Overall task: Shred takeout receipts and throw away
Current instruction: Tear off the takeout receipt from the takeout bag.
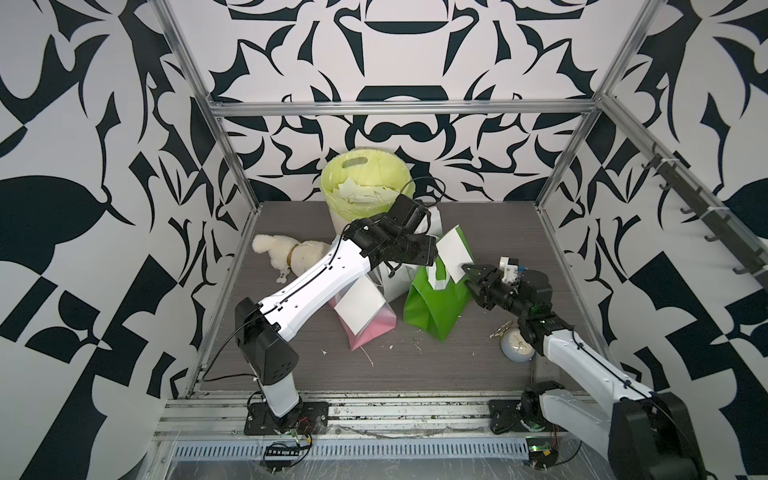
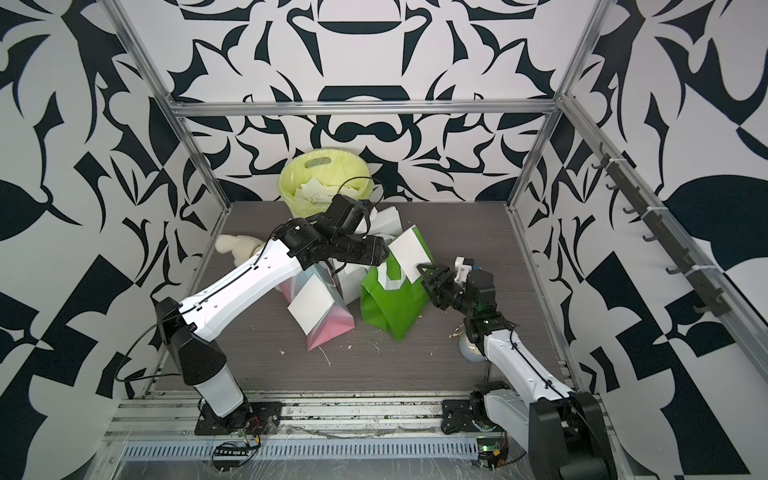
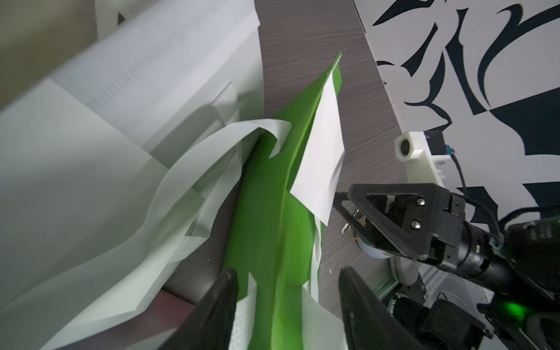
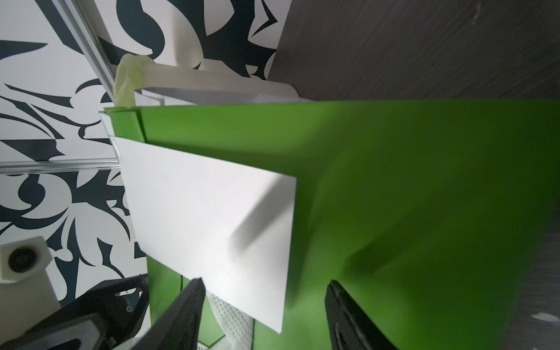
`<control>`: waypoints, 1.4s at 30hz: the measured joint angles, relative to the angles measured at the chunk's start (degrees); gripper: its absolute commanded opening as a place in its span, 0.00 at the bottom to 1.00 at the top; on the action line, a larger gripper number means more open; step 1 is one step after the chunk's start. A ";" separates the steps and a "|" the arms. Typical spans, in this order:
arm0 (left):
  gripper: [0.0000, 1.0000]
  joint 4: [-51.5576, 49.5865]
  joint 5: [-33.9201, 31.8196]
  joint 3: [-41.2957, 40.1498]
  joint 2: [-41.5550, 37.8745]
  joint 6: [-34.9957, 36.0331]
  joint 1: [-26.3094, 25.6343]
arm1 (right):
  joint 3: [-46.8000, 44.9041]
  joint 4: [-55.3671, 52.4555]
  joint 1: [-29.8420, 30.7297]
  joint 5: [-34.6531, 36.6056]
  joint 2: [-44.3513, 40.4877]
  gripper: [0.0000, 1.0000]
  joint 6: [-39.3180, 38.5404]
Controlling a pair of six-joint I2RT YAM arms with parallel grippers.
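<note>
R gripper [image 4: 265,281] has jaws apart, not clamped on anything. The lower edge of a white receipt [image 4: 209,218] sits btwn them, and the green bag [image 4: 394,181] it lies against is right behind the sheet. L gripper [image 3: 286,269] is also apart, straddling the bag's top edge w/ a white handle strap [image 3: 247,309] beside one finger; nothing pinched that I can see. The two grippers are near each other, tips almost facing across the receipt.

Second receipt [image 1: 358,305] lies on the pink bag [image 1: 374,330], under the L forearm, well away from both grippers. Torn scraps [image 1: 360,193] are in the bin [image 1: 332,178], beyond the L gripper.

Risks imo:
- R jaws could close on paper + bag wall together, so a pull drags or tips the bag instead of freeing the sheet.
- Can't tell if the sheet is stuck on or just tucked in. If stuck, it rips early and bits drop on the table [image 1: 415,365].
- L may catch the strap rather than the bag.
- Arms this near could bump when both shut.
</note>
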 measured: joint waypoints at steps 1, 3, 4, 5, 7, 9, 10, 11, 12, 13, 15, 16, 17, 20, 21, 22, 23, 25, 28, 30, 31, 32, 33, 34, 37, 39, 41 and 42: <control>0.56 -0.22 -0.11 0.07 0.31 0.00 0.00 | -0.02 0.61 0.13 0.22 0.35 0.63 0.13; 0.54 -0.70 -0.17 0.22 0.81 -0.11 0.00 | -0.24 1.92 0.15 0.81 0.74 0.62 0.46; 0.53 -0.96 -0.17 0.35 1.16 -0.15 0.00 | -0.50 2.78 0.17 1.07 0.87 0.62 0.66; 0.52 -1.18 -0.17 0.46 1.53 -0.15 0.00 | -0.76 3.61 0.17 1.27 1.09 0.62 0.92; 0.52 -1.42 -0.15 0.57 2.12 -0.17 0.00 | -1.16 4.92 0.17 1.55 1.68 0.62 1.53; 0.51 -1.62 -0.15 0.57 2.62 -0.22 0.00 | -1.44 6.34 0.22 1.86 2.38 0.62 2.03; 0.51 -1.64 -0.15 0.57 2.78 -0.22 0.00 | -1.68 7.15 0.22 1.97 2.62 0.62 2.45; 0.51 -1.68 -0.17 0.57 2.89 -0.22 0.00 | -1.95 8.09 0.22 2.10 2.84 0.62 2.95; 0.50 -1.70 -0.17 0.57 2.89 -0.20 0.00 | -2.12 8.85 0.22 2.25 3.10 0.62 3.28; 0.50 -1.70 -0.17 0.61 2.89 -0.20 0.00 | -2.21 9.73 0.24 2.27 3.41 0.62 3.54; 0.46 -1.75 -0.20 0.76 2.89 -0.24 0.00 | -2.23 11.54 0.28 2.29 4.11 0.61 4.17; 0.46 -1.75 -0.22 0.76 2.89 -0.33 0.00 | -2.23 12.52 0.37 2.29 4.46 0.61 4.44; 0.44 -1.79 -0.24 0.76 2.89 -0.39 0.00 | -2.23 13.42 0.50 2.27 4.79 0.61 4.61; 0.43 -2.01 -0.33 0.76 2.89 -0.48 0.00 | -2.23 15.56 0.90 2.25 5.57 0.60 5.11; 0.43 -2.14 -0.39 0.76 2.89 -0.48 0.00 | -2.23 16.09 0.96 2.25 5.70 0.60 5.27; 0.42 -2.36 -0.48 0.76 2.89 -0.50 0.00 | -2.23 16.57 1.03 2.25 5.81 0.59 5.57; 0.41 -2.64 -0.63 0.76 2.89 -0.55 0.00 | -2.23 16.92 1.07 2.23 5.81 0.59 5.77; 0.40 -2.99 -0.87 0.76 2.89 -0.66 0.00 | -2.23 17.59 1.16 2.25 5.75 0.59 6.14; 0.39 -3.32 -1.31 0.76 2.89 -0.66 0.00 | -2.23 17.66 1.38 2.38 4.72 0.57 6.51; 0.39 -3.43 -1.42 0.76 2.89 -0.68 0.00 | -2.23 17.42 1.51 2.56 3.30 0.54 6.73; 0.38 -3.45 -1.51 0.76 2.89 -0.68 0.00 | -2.23 17.20 1.62 2.73 2.45 0.52 6.75; 0.37 -3.45 -1.55 0.76 2.89 -0.72 0.00 | -2.23 16.92 1.75 2.91 1.51 0.50 6.82; 0.36 -3.45 -1.64 0.76 2.89 -0.85 0.00 | -2.23 16.79 1.86 2.97 0.83 0.45 6.69; 0.36 -3.48 -1.70 0.76 2.89 -1.05 0.00 | -2.23 16.70 2.03 3.10 0.20 0.42 6.84; 0.36 -3.48 -1.77 0.76 2.89 -1.36 0.00 | -2.14 16.26 2.54 3.74 -0.74 0.40 6.86; 0.36 -3.48 -1.77 0.76 2.89 -1.53 0.00 | -1.90 15.54 2.95 4.17 -0.98 0.40 6.75; 0.35 -3.48 -1.75 0.76 2.89 -1.60 0.00 | -1.49 14.78 3.45 4.57 -0.94 0.37 6.54; 0.34 -3.48 -1.73 0.76 2.89 -1.64 0.00 | -1.38 14.69 3.67 4.72 -0.83 0.35 6.43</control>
